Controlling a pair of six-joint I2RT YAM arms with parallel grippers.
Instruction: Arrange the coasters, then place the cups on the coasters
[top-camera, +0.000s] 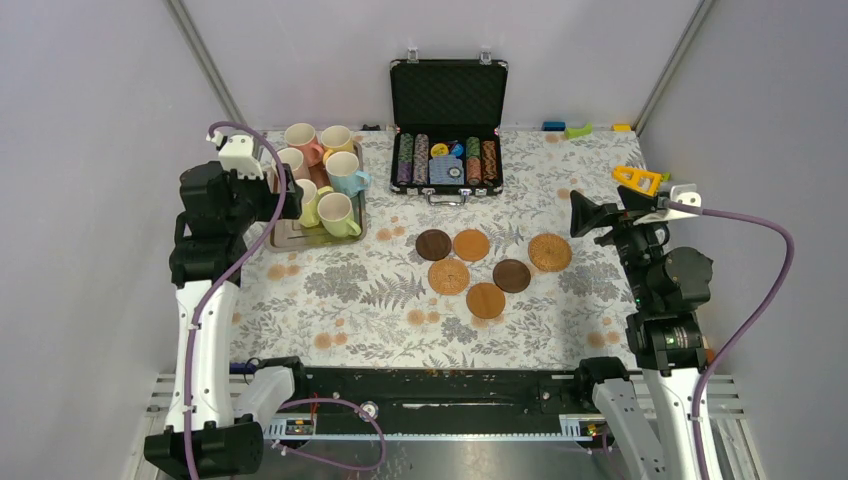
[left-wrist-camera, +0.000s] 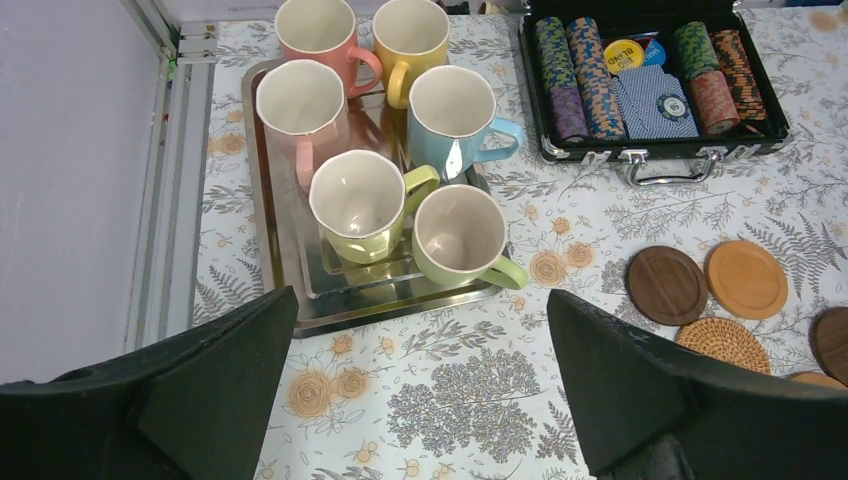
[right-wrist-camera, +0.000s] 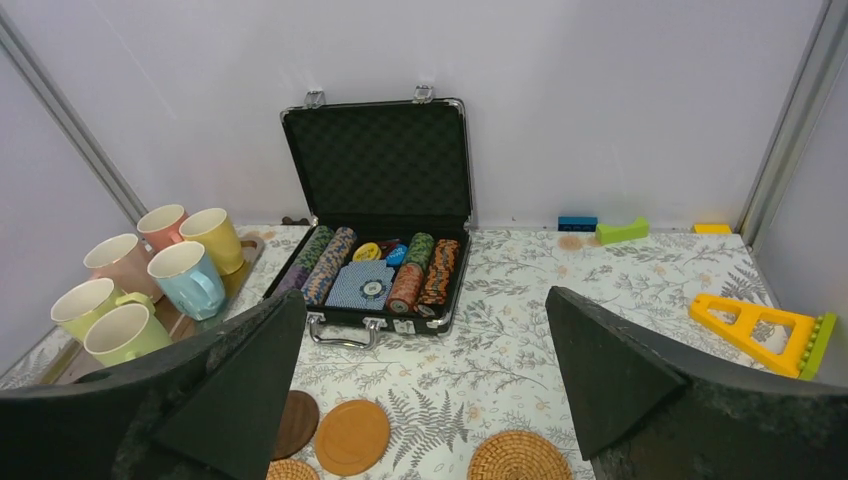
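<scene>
Top external view: why are the cups (top-camera: 340, 213) crowded at upper left?

Me: They're parked on the tray (top-camera: 287, 238), none lifted. Mid-frame the coasters (top-camera: 449, 276) lie scattered on the desk (top-camera: 560, 320), unarranged, so I'd start there. My left fingers (left-wrist-camera: 200, 380) and right fingers (right-wrist-camera: 640, 370) gape wide, empty.
</scene>
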